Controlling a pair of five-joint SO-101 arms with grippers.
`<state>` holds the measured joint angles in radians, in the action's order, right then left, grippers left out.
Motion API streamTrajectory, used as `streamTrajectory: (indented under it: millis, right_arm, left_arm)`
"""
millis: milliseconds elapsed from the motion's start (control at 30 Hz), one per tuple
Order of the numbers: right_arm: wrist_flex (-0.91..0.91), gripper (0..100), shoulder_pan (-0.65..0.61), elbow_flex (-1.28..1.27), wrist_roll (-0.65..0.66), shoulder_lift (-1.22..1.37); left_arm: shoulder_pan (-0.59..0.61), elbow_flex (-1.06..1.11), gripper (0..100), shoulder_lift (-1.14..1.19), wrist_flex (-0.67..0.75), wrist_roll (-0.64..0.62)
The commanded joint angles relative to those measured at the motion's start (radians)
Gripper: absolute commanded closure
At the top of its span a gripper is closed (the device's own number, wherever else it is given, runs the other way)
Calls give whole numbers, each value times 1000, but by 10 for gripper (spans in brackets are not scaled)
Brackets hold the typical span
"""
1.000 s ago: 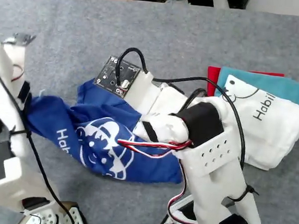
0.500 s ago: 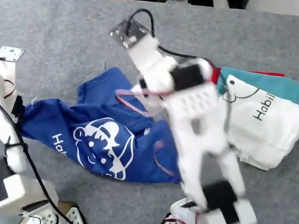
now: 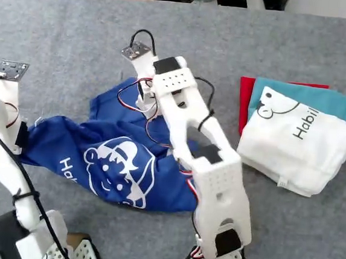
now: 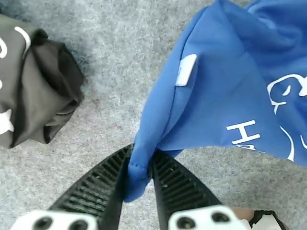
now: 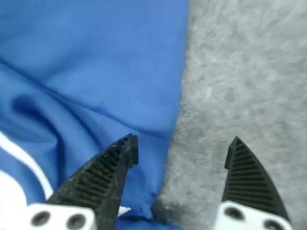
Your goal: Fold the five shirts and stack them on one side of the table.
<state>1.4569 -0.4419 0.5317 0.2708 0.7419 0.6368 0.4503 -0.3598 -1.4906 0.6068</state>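
A crumpled blue cotton shirt with a white cartoon print lies spread on the grey felt-covered table, a little toward 8 o'clock from the table's middle in the high view. The left gripper is clenched on a bunched hem at the shirt's 9 o'clock end, with blue cloth pinched between its ribbed black fingers and pulled into a taut ridge. Near that pinched hem, apart from it, sits a rumpled dark grey garment with white markings. The right arm stretches across the shirt to its 12 o'clock edge, where the right gripper hangs with its jaws spread wide and nothing between them: one black finger is over blue cloth, the other is over bare felt, and the shirt's edge runs between them. At the table's 3 o'clock side stands a stack of folded shirts, a white printed shirt on top of a teal shirt, with a red shirt peeking out below at the stack's 10 o'clock corner. The stack is well apart from the blue shirt.
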Motion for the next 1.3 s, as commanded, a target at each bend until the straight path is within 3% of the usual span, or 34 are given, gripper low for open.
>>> streamTrajectory:
  millis: [0,167,533,733,933,1067,1267]
  right_arm:
    - [64,740,-3,165,-48,54]
    - [132,932,3,280,-63,153]
    - [310,950,103,367,-61,200]
    - [310,951,176,229,-61,128]
    - [290,948,143,76,-18,-73]
    - [258,874,80,68,-20,-140]
    - [132,681,-34,88,-20,-12]
  left_arm:
    - [18,1,971,-40,6,6]
    - [18,1,971,-40,3,6]
    - [19,1,971,-40,2,9]
    - [19,1,971,-40,2,14]
    - [15,1,971,-40,2,14]
    - [10,1,971,-40,2,8]
    - [13,4,971,-40,0,6]
